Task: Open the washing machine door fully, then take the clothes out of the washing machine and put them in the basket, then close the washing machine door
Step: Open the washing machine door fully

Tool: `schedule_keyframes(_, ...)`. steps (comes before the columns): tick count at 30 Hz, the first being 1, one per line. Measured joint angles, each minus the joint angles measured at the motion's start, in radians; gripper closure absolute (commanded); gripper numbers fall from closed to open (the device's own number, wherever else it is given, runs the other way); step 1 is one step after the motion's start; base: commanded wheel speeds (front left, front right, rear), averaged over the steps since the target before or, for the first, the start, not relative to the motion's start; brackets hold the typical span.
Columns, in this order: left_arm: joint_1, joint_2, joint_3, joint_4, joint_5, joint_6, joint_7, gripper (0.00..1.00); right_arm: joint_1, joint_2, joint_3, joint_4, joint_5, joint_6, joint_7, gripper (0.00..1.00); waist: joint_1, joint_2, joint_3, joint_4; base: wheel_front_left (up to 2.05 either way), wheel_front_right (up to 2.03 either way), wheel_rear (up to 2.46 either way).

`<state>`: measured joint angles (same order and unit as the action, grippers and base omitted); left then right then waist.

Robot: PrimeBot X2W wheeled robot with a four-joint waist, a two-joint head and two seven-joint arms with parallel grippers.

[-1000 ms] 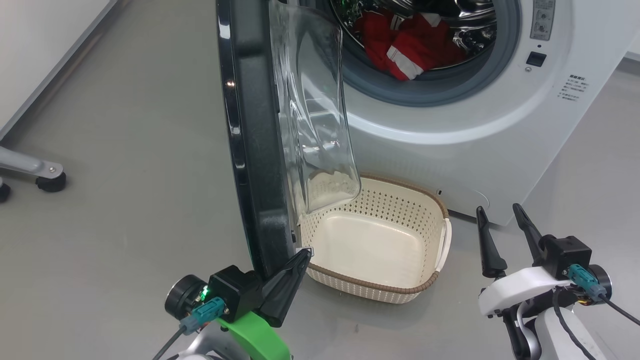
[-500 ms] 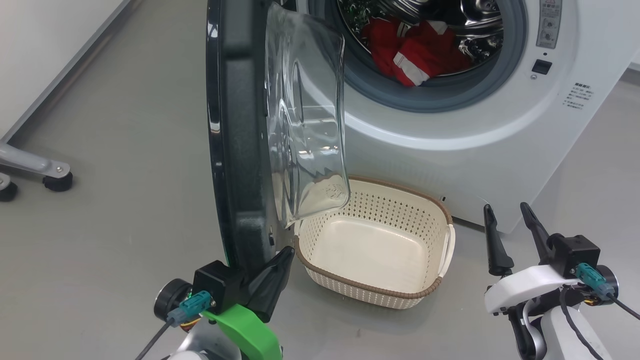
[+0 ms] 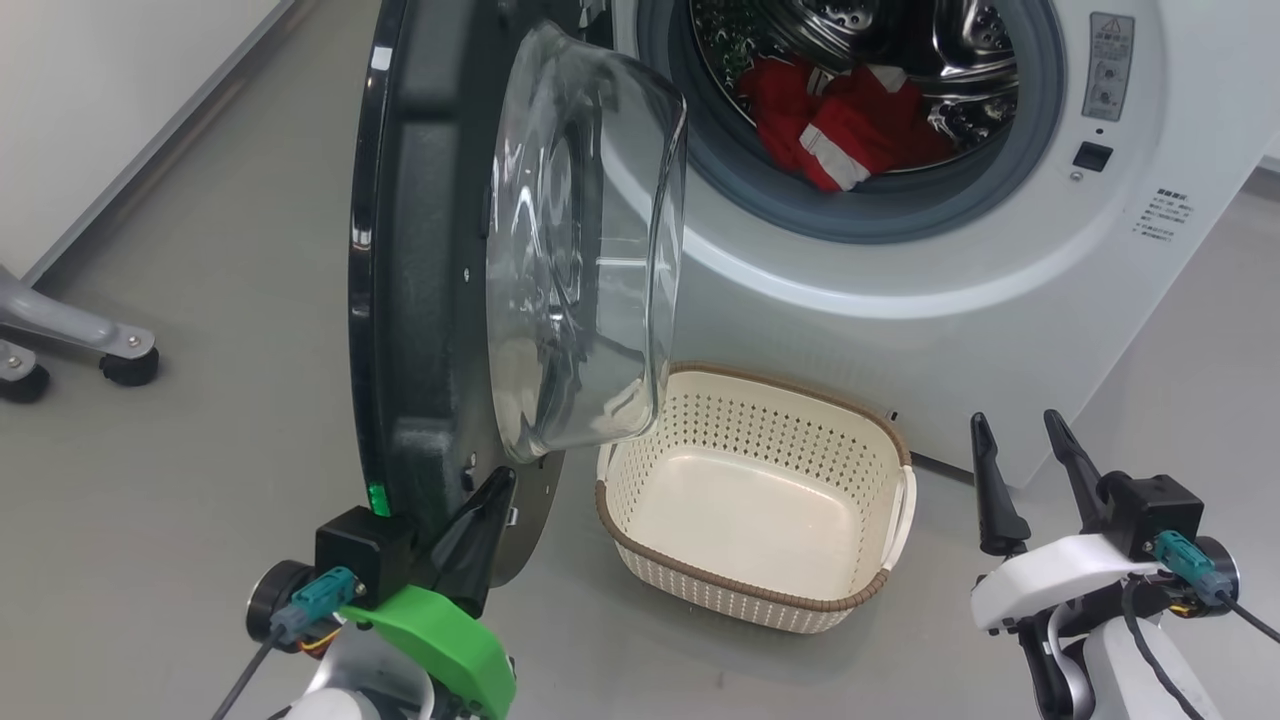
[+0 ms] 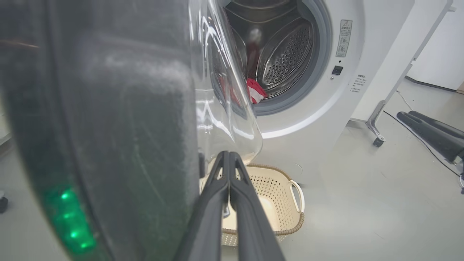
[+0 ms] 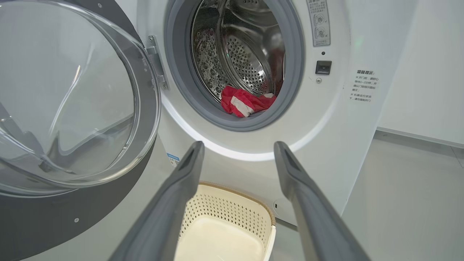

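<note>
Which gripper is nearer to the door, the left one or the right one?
Left. The left gripper, fingers shut, is at the lower edge of the door. The right gripper, fingers open, is beyond the basket, well apart from the door.

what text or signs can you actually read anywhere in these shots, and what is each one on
"温馨提示" (small, so likely): heading of the printed label on the washing machine front, right of the opening; the lines beneath are too small to read.
Warning triangle and round pictograms: on the grey sticker above the latch; no words legible.
The blue sticker beside the washing machine door: too small.
The clothes: no readable print.
</note>
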<state>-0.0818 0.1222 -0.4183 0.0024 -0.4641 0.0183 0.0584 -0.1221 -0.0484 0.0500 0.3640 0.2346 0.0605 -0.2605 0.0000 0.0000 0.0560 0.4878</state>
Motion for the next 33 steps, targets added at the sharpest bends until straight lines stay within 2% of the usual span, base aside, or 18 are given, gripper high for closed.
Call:
schedule_keyframes(16, -0.002, 0.027, 0.126, 0.061, -0.024, 0.039, -0.047, 1.0, 0.008, 0.003, -0.001, 0.002, 0.0, 0.009, 0.0, 0.0, 0.0, 0.0, -0.024, 0.013, 0.0, 0.0, 0.0)
schedule_keyframes(33, -0.093, 0.052, 0.286, 0.221, -0.113, 0.051, -0.11, 1.0, 0.007, 0.005, 0.017, 0.001, 0.0, 0.01, 0.0, 0.0, 0.0, 0.0, -0.004, -0.019, 0.0, 0.0, 0.0)
